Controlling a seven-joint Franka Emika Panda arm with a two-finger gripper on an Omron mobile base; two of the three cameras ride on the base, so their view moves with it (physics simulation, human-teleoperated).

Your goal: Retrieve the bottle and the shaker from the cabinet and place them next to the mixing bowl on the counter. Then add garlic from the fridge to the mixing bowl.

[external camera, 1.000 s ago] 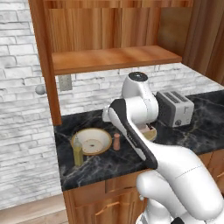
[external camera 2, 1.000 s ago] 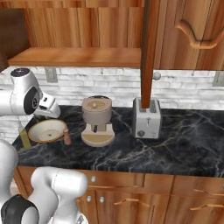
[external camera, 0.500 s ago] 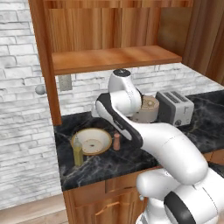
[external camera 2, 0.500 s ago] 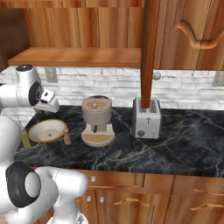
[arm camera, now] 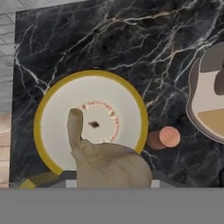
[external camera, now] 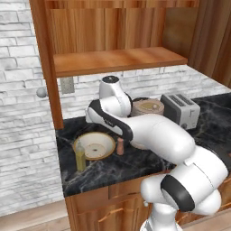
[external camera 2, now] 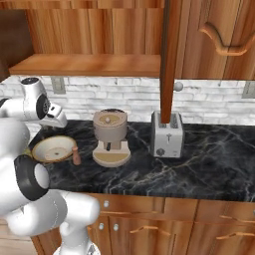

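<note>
Hand view | gripper (arm camera: 109, 186) clamped on beige garlic bulb (arm camera: 105, 162) | yellow-rimmed white mixing bowl (arm camera: 131, 103) directly below, garlic over its near edge

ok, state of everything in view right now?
gripper: shut on garlic
garlic: held above the mixing bowl, not yet in it
mixing bowl: upright on the counter, nothing inside
bottle: upright, beside the mixing bowl
shaker: upright, on the mixing bowl's other side
cabinet door: open
</note>
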